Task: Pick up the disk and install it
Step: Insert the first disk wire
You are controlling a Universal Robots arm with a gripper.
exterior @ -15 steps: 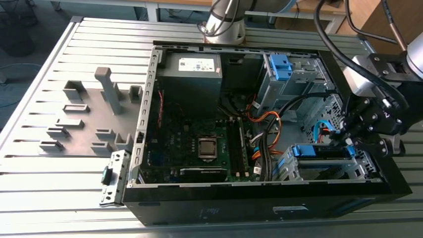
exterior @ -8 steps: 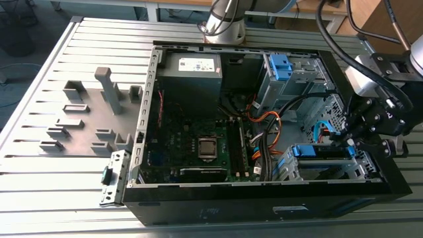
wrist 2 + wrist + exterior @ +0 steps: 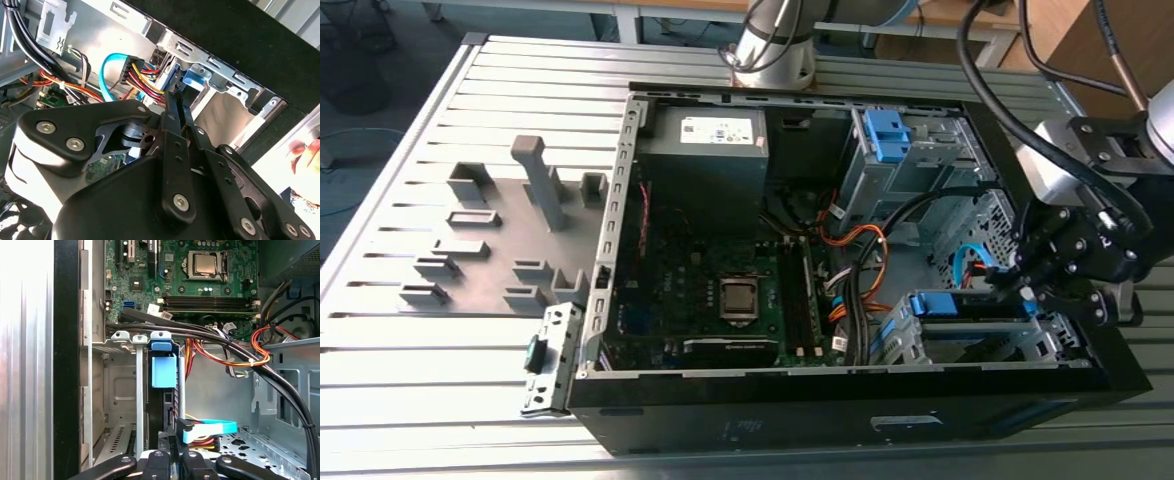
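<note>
The disk (image 3: 162,407) stands edge-on in the drive cage (image 3: 117,390) at the near corner of the open computer case, on the exterior view's right. Its blue rail tab (image 3: 164,371) shows at the cage mouth, and from outside as a blue strip (image 3: 947,303). My gripper (image 3: 1037,290) hangs just over that cage. In both wrist views its fingers (image 3: 172,130) lie close together, shut, with nothing seen between them. The gripper (image 3: 176,92) reaches the blue rail end (image 3: 195,75) of the disk. Whether the tips touch the disk I cannot tell.
A black plug (image 3: 183,431) with a blue ribbon cable (image 3: 215,427) and red-yellow wires (image 3: 145,75) crowds the fingertips. Thick black cables (image 3: 240,352) cross above the cage. The motherboard (image 3: 720,290), grey power supply (image 3: 707,150) and a second cage with a blue bracket (image 3: 887,130) fill the case.
</note>
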